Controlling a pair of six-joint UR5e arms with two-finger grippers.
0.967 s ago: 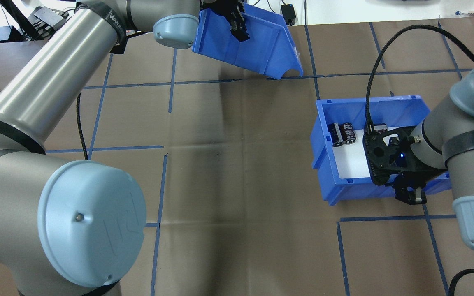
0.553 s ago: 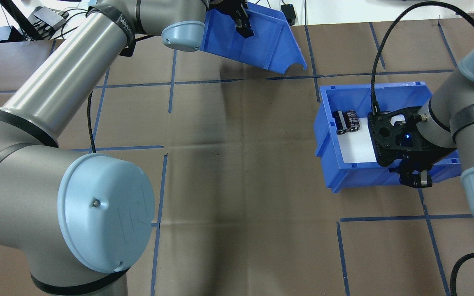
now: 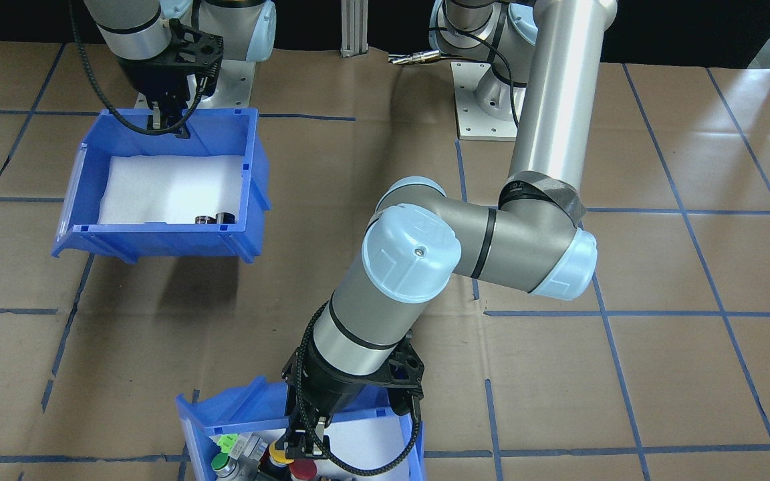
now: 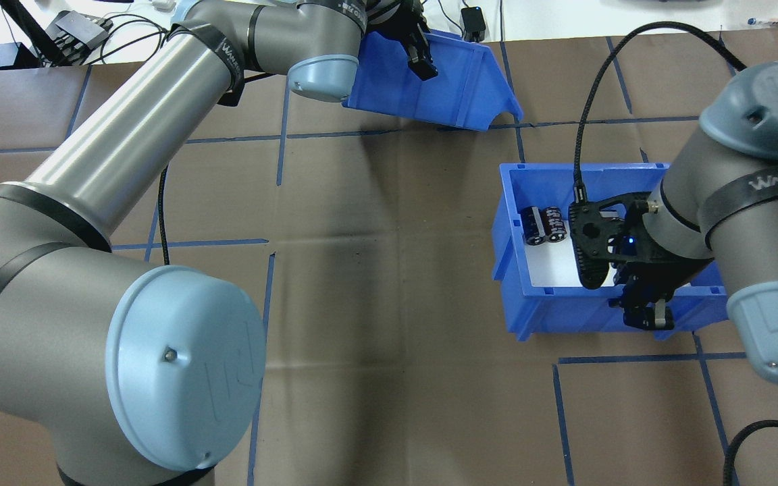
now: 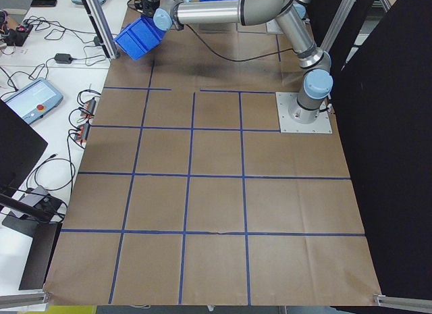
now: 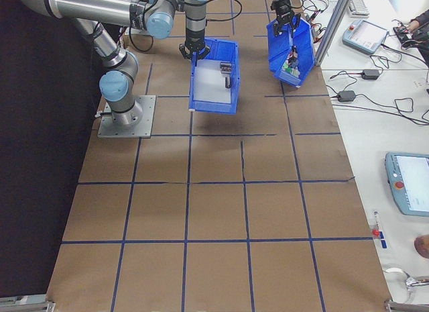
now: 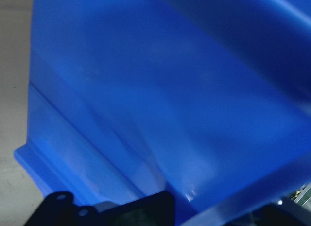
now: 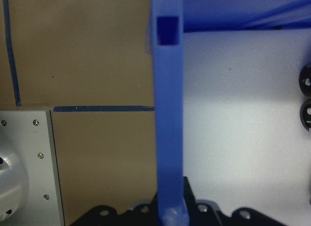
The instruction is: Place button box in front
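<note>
Near the robot, the right gripper (image 4: pixel 645 316) pinches the back wall of the second blue bin (image 4: pixel 531 317). At the table's far edge, the left gripper (image 4: pixel 421 59) clamps the button box (image 4: pixel 456 94), carried tilted off the table.

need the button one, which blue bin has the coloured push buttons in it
The button box held by the left gripper; the other blue bin holds only black cylinders.

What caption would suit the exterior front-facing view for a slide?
Both arms hold blue bins: the left gripper grips the button box, the right gripper the bin with black cylinders.
</note>
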